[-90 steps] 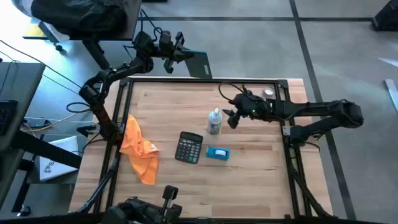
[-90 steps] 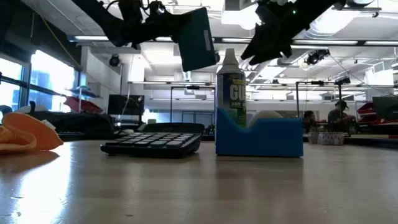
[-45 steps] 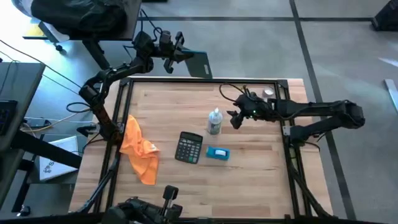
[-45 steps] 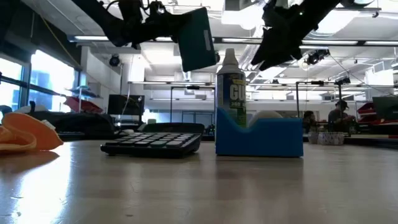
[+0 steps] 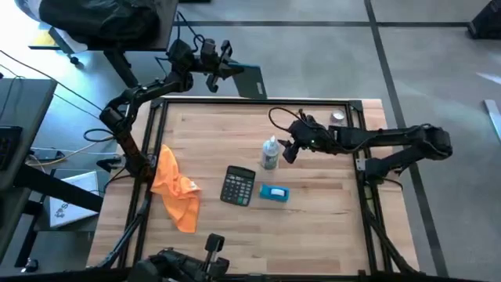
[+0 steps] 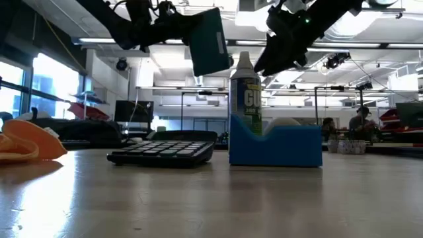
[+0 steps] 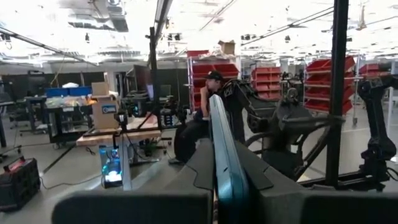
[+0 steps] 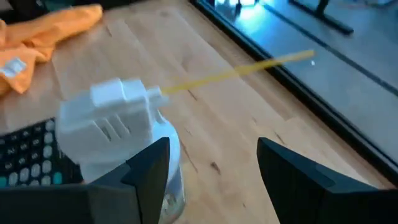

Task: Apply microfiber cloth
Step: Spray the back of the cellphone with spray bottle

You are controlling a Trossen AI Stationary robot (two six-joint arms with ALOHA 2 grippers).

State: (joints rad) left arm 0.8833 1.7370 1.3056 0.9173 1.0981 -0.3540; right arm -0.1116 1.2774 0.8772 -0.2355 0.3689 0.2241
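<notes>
right claw point(image 5: 286, 149) nearer spray can point(image 5: 270, 153), spread

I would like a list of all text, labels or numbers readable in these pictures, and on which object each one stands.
"GU": large letters on the spray can, low view; the small print under them is too blurred to read.
Calculator: key markings too small to read.
Blue-and-white box: white label, no legible text.
Microfiber cloth: white tag, unreadable.
Teal slab in the left hand: no text visible.
</notes>
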